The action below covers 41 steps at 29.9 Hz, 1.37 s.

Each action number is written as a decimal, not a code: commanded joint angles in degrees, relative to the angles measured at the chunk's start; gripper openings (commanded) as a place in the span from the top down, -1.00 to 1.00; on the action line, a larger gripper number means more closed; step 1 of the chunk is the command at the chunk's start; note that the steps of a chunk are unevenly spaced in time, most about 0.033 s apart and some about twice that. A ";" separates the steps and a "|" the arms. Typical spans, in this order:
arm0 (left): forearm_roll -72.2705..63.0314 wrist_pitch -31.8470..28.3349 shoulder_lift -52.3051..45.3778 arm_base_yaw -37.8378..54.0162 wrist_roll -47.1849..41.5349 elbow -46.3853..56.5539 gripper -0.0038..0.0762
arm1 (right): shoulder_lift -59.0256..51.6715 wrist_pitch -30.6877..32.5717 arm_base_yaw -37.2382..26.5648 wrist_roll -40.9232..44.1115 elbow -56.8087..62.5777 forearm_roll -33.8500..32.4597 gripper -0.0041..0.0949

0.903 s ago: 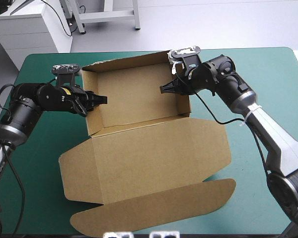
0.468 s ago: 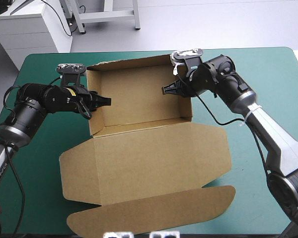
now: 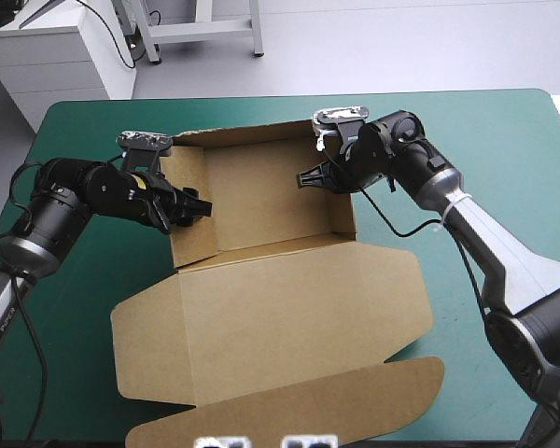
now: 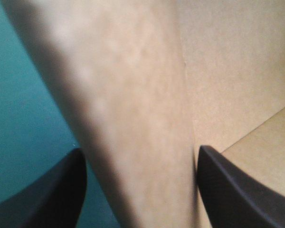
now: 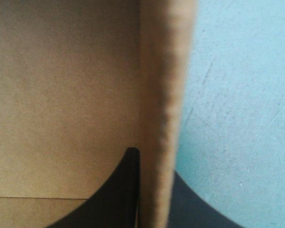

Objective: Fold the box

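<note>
The brown box (image 3: 261, 308) lies mid-table, its tray at the far side with walls raised and its lid flat toward the front edge. My left gripper (image 3: 194, 207) straddles the tray's left wall (image 4: 133, 118); its fingers stand apart, one outside over the teal-green cover, one inside the tray. My right gripper (image 3: 306, 177) is at the tray's right wall (image 5: 164, 95). It is pinched on that wall's edge, with one finger inside the tray and one outside.
The lid's rounded front flap (image 3: 289, 411) reaches the table's front edge. Bare teal-green cover (image 3: 504, 140) lies to the right of the box, with a narrower strip on the left (image 3: 65, 308).
The left gripper has moved inward and toward the front, pushing the tray's left wall in. The right gripper has moved lower and slightly toward the front. The tray looks narrower.
</note>
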 commanded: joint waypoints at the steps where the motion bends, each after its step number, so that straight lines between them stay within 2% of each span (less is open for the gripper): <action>1: -4.69 -3.13 -3.00 -0.62 0.32 -1.54 -0.19 | -2.61 -2.94 0.33 -0.29 -1.89 1.15 0.93; 8: -5.90 -3.13 -5.72 -0.62 0.32 -1.54 0.47 | -2.54 -3.02 0.33 0.65 -1.89 0.59 0.93; 13: -5.32 -3.27 -6.36 -0.62 0.05 -1.54 0.62 | -2.54 -2.80 0.33 0.69 -1.89 1.13 0.93; 16: -2.12 -4.72 -6.40 -0.62 -2.12 -1.54 0.93 | -2.49 -1.47 0.33 1.17 -1.89 1.23 0.93; 20: 5.97 -9.86 -6.40 -0.72 -11.24 -1.54 0.92 | -1.99 0.34 0.33 1.17 -1.89 2.62 0.93; 23: 12.62 -11.05 -6.25 -1.19 -15.75 -1.54 0.92 | -1.85 0.08 0.33 1.17 -1.89 4.18 0.93; 28: 17.69 -10.11 -4.71 -1.19 -16.00 -1.54 0.92 | -1.85 -0.11 0.33 1.17 -1.89 3.93 0.93; 36: 14.16 -8.31 1.61 -1.45 -16.00 -1.54 0.92 | -2.64 1.45 0.22 1.58 -2.45 -1.70 0.93; 41: 10.75 -8.85 6.40 -1.77 -15.26 -1.54 0.92 | -2.79 3.46 -0.04 0.99 -5.07 -2.92 0.93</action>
